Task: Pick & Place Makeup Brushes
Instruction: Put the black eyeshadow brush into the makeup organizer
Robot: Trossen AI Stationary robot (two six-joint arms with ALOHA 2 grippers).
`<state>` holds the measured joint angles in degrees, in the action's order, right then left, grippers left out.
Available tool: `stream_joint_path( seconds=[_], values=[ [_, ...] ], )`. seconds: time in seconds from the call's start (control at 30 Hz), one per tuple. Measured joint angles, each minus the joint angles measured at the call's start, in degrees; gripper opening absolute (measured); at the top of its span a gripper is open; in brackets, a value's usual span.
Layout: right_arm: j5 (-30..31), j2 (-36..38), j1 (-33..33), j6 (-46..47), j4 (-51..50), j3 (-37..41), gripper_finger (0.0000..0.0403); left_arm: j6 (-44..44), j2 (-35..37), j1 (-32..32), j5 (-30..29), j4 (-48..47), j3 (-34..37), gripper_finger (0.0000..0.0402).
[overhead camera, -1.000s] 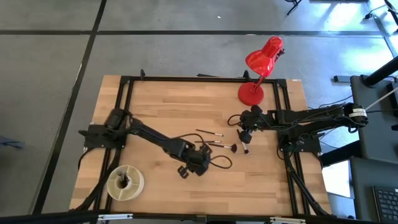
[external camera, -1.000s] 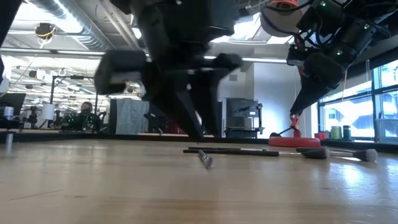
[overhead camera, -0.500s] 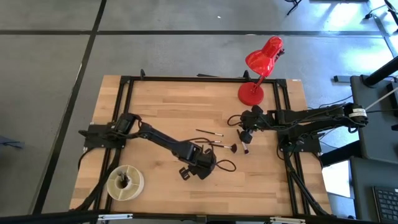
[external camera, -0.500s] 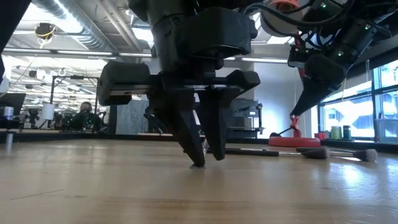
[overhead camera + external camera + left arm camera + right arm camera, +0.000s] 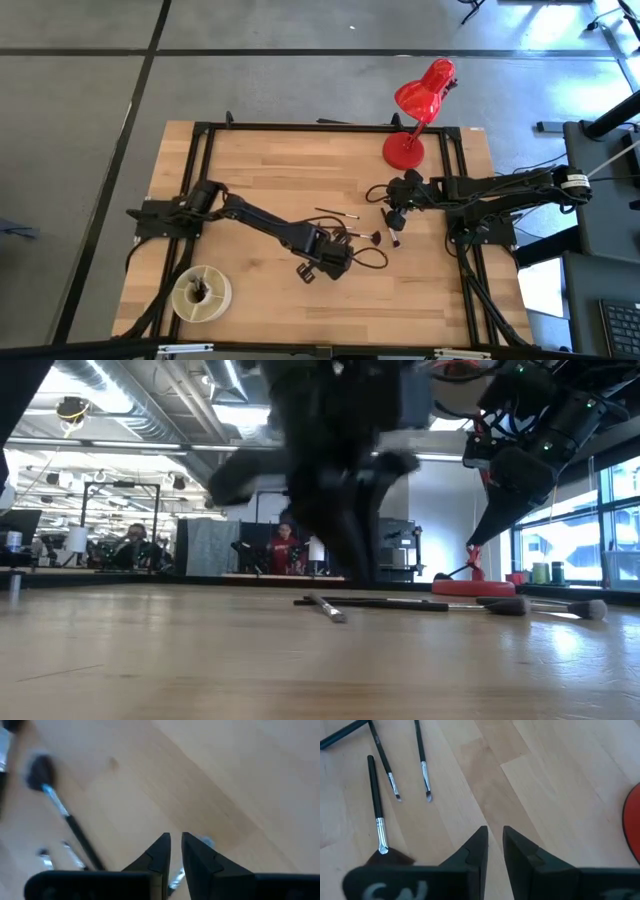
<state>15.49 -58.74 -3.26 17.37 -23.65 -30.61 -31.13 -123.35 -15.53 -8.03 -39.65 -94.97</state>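
Observation:
Several thin dark makeup brushes with silvery ferrules lie flat on the wooden table (image 5: 250, 170), around its middle (image 5: 336, 213) (image 5: 376, 805). One has a fan-shaped tip (image 5: 390, 856). My left gripper (image 5: 335, 252) hangs just above the near end of one brush (image 5: 325, 607), its fingers almost closed (image 5: 175, 842). A silvery ferrule (image 5: 202, 840) shows right past the fingertips. My right gripper (image 5: 393, 215) (image 5: 495, 835) is almost shut and waits above the table, right of the brushes. My left gripper points down over the silvery ferrule (image 5: 175, 880) of a brush that lies on the table. Its own fingers (image 5: 160, 850) hide that spot and the low view is blurred, so I cannot tell whether it touches the brush.
A round pale cup (image 5: 200, 293) with something dark inside stands near the table's near left corner. A red desk lamp (image 5: 405, 150) stands at the far right. A dark cable loop (image 5: 365, 262) lies beside the left gripper. Bare wood stretches along the far and near sides.
My left gripper came down until its fingertips reached the table at the near end of a brush. It then rose and shifted toward the table's right and far side. That brush now lies turned, with more of its length showing in the low view.

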Motion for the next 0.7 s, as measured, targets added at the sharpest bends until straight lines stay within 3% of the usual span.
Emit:
stream_joint_path(
  seconds=[0.2, 0.5, 0.7],
  values=[
    [0.00, 0.00, 0.01, 0.03, -0.02, 0.00, 0.0060, -0.99, 0.00, 0.23, 0.83, -2.65, -1.63, 0.0073],
    [0.00, 0.00, -0.01, 0.13, -0.49, 0.00, 0.0060, -1.58, -0.14, 3.02, 4.83, -2.41, 1.67, 0.0159],
    [0.00, -0.01, 0.01, 0.22, -0.58, 0.00, 0.0060, -3.88, -1.43, 3.30, 6.32, -1.73, 1.72, 0.0164]
  ],
)
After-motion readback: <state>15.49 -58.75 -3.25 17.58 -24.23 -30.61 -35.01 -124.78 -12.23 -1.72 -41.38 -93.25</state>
